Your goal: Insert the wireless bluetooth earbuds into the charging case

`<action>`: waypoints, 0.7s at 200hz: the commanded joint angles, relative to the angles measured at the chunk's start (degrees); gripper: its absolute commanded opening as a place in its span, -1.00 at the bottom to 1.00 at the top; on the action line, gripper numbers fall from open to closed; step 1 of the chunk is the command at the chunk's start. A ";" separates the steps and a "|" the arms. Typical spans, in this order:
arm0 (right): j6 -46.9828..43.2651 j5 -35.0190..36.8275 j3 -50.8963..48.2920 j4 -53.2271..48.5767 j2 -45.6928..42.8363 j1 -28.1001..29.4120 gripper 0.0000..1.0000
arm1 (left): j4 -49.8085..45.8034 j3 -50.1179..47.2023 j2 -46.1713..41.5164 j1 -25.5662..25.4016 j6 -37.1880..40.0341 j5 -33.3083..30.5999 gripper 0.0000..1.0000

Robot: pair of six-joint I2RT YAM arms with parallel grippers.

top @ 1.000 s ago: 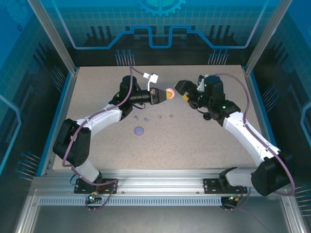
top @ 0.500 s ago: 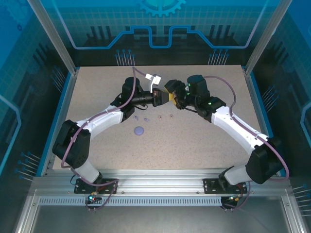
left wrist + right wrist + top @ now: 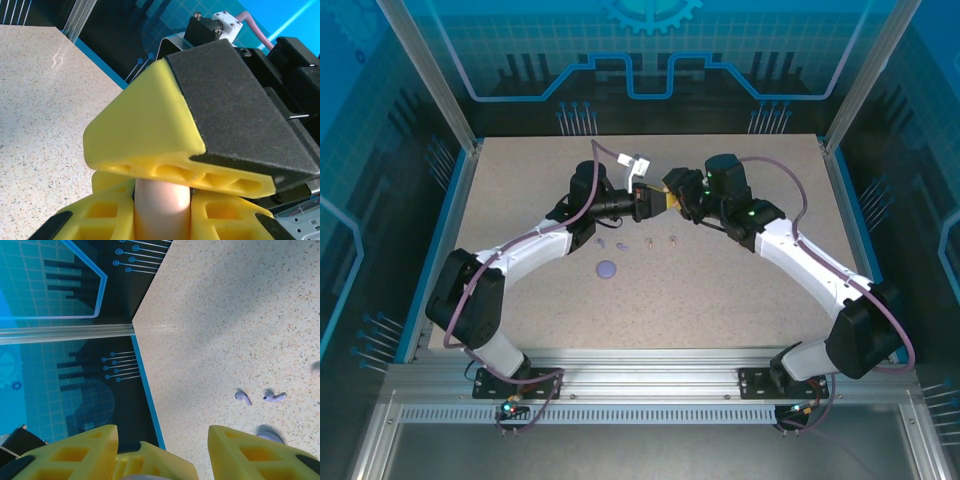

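Lilac earbuds [image 3: 243, 398] lie loose on the table [image 3: 740, 290].
My left gripper [image 3: 656, 201] squeezes the pink case [image 3: 162, 210]; my right gripper [image 3: 672, 194] reaches over it, and I cannot tell if it grips.

Speckled table [image 3: 740, 300], blue printed walls [image 3: 520, 60]

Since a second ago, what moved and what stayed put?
The right arm swung left, and the right fingers are closing around the pink case that the left fingers hold up. The left arm, the lilac case and the little earbuds on the table stayed put.
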 commanded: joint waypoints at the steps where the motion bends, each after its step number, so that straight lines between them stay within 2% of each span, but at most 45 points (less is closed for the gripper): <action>1: 0.02 0.96 0.68 0.68 -1.25 0.10 -0.17 | 1.46 -0.62 -2.10 -0.31 1.95 -1.23 -1.00; 36: -0.19 0.87 0.60 0.48 -1.34 -0.07 -0.19 | 0.75 -0.11 -2.04 -0.40 2.07 -1.19 -1.00; 71: -0.29 1.30 -0.27 0.08 -2.19 -0.78 -0.19 | -0.02 -0.19 -2.55 -0.33 2.51 -2.01 -0.64; 140: -0.37 1.23 -0.89 -0.54 -2.51 -1.46 -0.20 | 0.31 -0.32 -2.74 -0.33 2.33 -2.28 -0.38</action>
